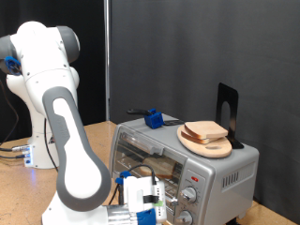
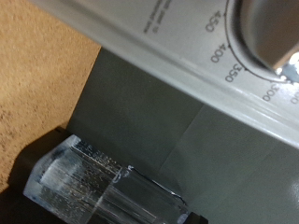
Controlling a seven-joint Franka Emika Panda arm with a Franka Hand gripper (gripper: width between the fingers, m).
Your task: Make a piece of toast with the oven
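The silver toaster oven (image 1: 228, 174) stands at the exterior view's lower right, with its glass door (image 1: 148, 153) facing the view's lower left. Slices of pale toast (image 1: 204, 130) lie stacked on a round wooden board (image 1: 217, 149) on the oven's roof. My gripper (image 1: 157, 200) is low at the oven's front, right by the column of round knobs (image 1: 187, 196). In the wrist view a silver knob (image 2: 271, 33) with temperature marks 450, 400, 350 fills the corner, with one clear fingertip (image 2: 89, 182) close to the oven's front panel (image 2: 140, 28). Nothing shows between the fingers.
A blue-handled tool (image 1: 153, 119) lies on the oven's roof towards the back. A black upright stand (image 1: 228, 112) rises behind the board. The arm's white base (image 1: 37, 141) stands at the exterior view's left. A brown table surface (image 2: 33, 89) shows in the wrist view.
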